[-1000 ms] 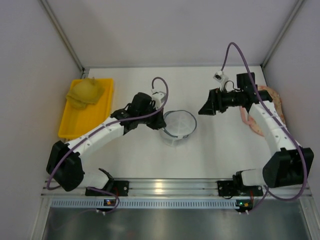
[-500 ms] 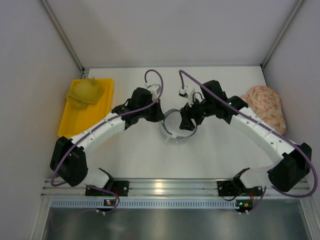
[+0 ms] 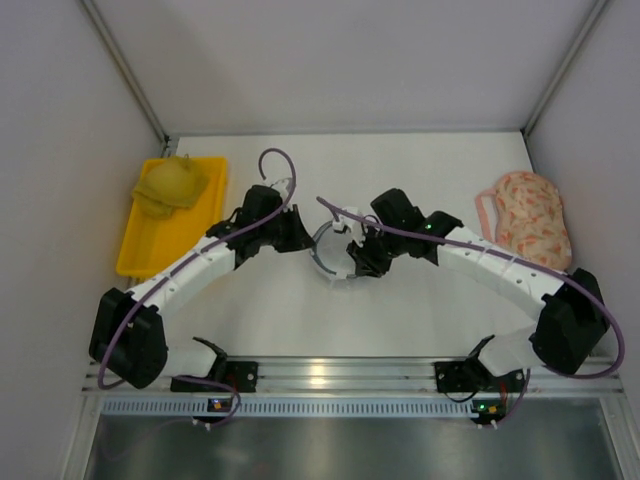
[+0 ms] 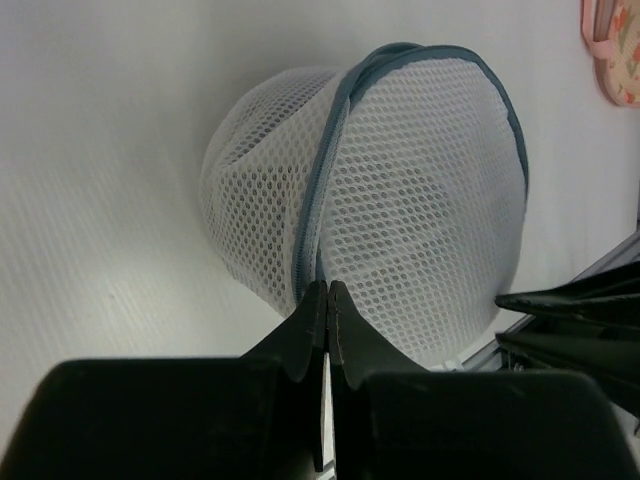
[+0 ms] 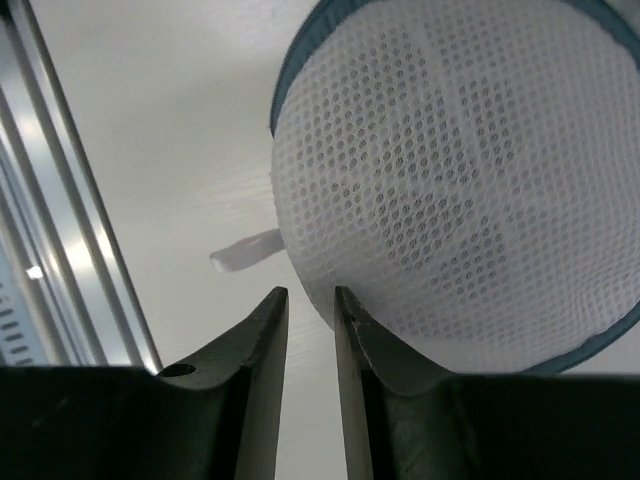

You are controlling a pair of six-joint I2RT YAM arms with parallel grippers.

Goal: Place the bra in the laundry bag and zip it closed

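My left gripper (image 4: 326,290) is pinched shut on the laundry bag (image 4: 420,190) rim, and my right gripper (image 5: 311,297) is narrow, holding nothing, just beside it.

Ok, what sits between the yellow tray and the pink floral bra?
In the top view: the left hand, the laundry bag, then the right hand.

Soft, even light falls from above in the overhead view. The white table (image 3: 420,300) reads bright, with only faint shadows under the arms. A glare spot sits on the aluminium rail (image 3: 320,375) at the near edge. In the left wrist view the laundry bag (image 4: 420,200) mesh is sharp, while the left gripper (image 4: 327,290) is a black, blurred mass without detail. In the right wrist view the mesh is nearly white, the right gripper (image 5: 310,295) is dark and soft-edged, and the rail carries streaks of reflected light.
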